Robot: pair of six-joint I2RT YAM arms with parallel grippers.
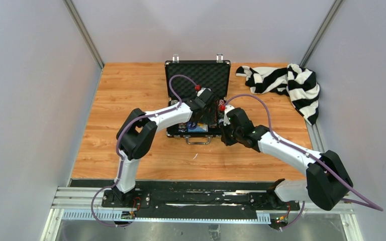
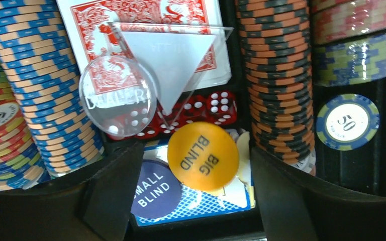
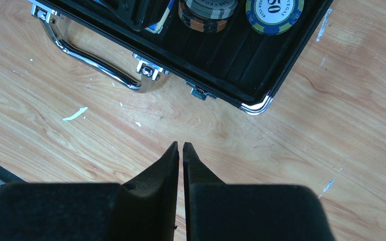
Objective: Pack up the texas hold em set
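Note:
The black briefcase [image 1: 198,95] lies open on the wooden table, foam lid up at the back, metal handle [image 1: 198,141] at the front. My left gripper [image 2: 196,165] hangs open over its middle compartment, holding nothing. Below it lie a yellow BIG BLIND button [image 2: 203,155], a blue SMALL BLIND button [image 2: 153,195], a clear DEALER button [image 2: 118,98], red dice [image 2: 208,106], a red card deck [image 2: 146,20] and a blue deck [image 2: 201,208]. Chip rows [image 2: 276,75] fill the side slots. My right gripper [image 3: 180,145] is shut and empty above the table, just in front of the case [image 3: 221,70].
A black-and-white striped cloth [image 1: 286,83] lies at the back right of the table. A loose 50 chip [image 2: 348,122] lies flat in the case's right slot. White flecks [image 3: 75,114] mark the wood near the handle [image 3: 95,57].

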